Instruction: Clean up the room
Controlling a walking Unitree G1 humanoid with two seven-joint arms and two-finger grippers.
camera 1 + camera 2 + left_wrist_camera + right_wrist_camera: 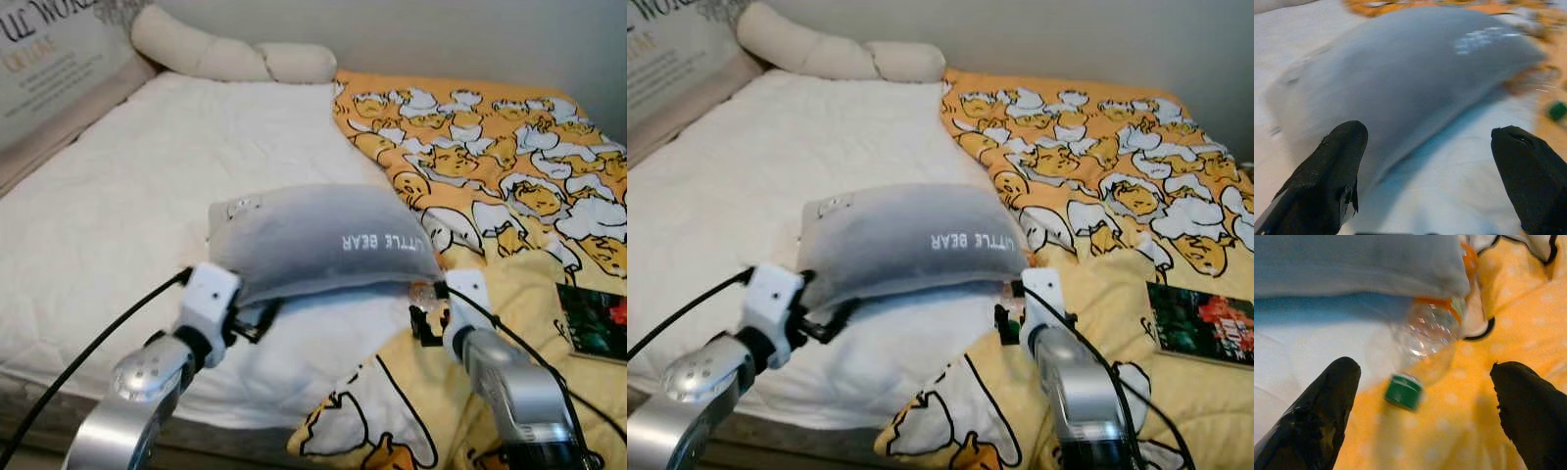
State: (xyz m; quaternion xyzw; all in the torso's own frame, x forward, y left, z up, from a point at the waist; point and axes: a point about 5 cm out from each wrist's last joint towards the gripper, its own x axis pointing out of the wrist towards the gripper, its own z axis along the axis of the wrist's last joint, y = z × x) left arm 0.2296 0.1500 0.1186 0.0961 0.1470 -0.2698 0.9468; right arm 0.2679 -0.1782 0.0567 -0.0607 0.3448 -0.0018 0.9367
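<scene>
The bed runs away from us, its white mattress wide and bare on the robot's left, all the way up to the long cream bolster against the wall. On the right the yellow cartoon blanket covers the rest, bunched toward the near edge, with a dark book lying flat on it near the right side. Across the middle, where white sheet meets blanket, sits the grey pillow with its "LITTLE BEAR" lettering. The left pincer reaches in at the pillow's near left corner, fingers spread wide, holding nothing, the pillow just ahead of them. The right pincer is at the pillow's right end, also spread wide and empty. Between its fingers lies a clear plastic bottle with a green cap, half tucked under the pillow's edge, resting on the blanket.
</scene>
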